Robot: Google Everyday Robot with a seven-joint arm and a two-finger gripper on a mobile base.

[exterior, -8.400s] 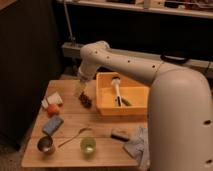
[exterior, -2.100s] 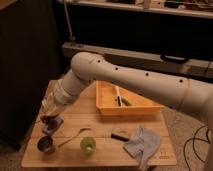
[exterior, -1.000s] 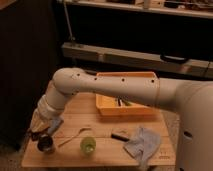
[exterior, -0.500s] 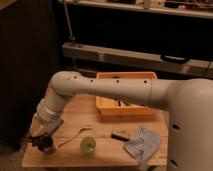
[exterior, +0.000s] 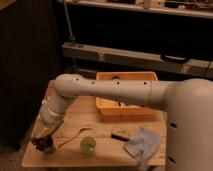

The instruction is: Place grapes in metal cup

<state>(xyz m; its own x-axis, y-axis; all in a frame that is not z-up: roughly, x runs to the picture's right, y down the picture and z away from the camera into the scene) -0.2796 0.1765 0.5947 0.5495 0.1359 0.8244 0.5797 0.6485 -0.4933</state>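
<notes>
Dark shelves stand behind a small wooden table [exterior: 100, 120] in the one camera view.

On the table the big white arm [exterior: 110, 92] reaches down to the front left corner. Its tool [exterior: 44, 142] hangs right over the metal cup [exterior: 47, 148], which sits near the left front edge and is mostly hidden by the tool. Something dark red shows at the tip of the tool, right at the cup; it looks like the grapes [exterior: 40, 143], but I cannot tell if the tool is gripping them or has let go. A green cup [exterior: 88, 145] stands just to the right, near the front edge. A pale spoon [exterior: 74, 137] lies between the two cups. A yellow bin [exterior: 127, 106] sits at the back, partly behind the arm. A blue cloth [exterior: 142, 144] lies at the front right, with a small dark thing [exterior: 120, 136] beside it.
</notes>
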